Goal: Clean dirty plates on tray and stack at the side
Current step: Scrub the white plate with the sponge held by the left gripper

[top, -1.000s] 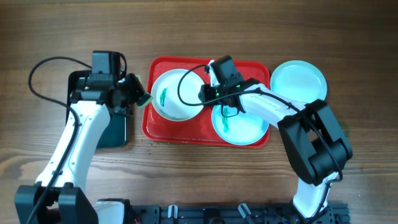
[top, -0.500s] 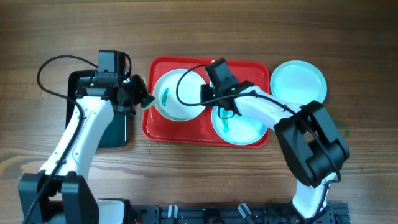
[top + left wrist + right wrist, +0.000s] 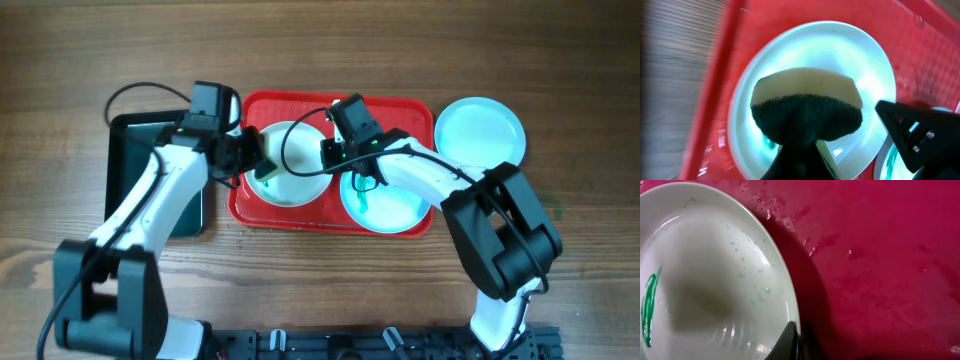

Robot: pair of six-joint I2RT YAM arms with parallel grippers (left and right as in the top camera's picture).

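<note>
Squeezing a domed yellow-foam sponge [image 3: 807, 107], fuzzy dark face, in left gripper [image 3: 800, 150] over glossy round white plate [image 3: 705, 270]; pinching its 3 o'clock rim with right gripper [image 3: 792, 340], on pebbled red tray [image 3: 880, 255].

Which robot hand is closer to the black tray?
Left. The left gripper holds a sponge over the white plate near the black tray; the right gripper pinches that plate's far rim.
</note>
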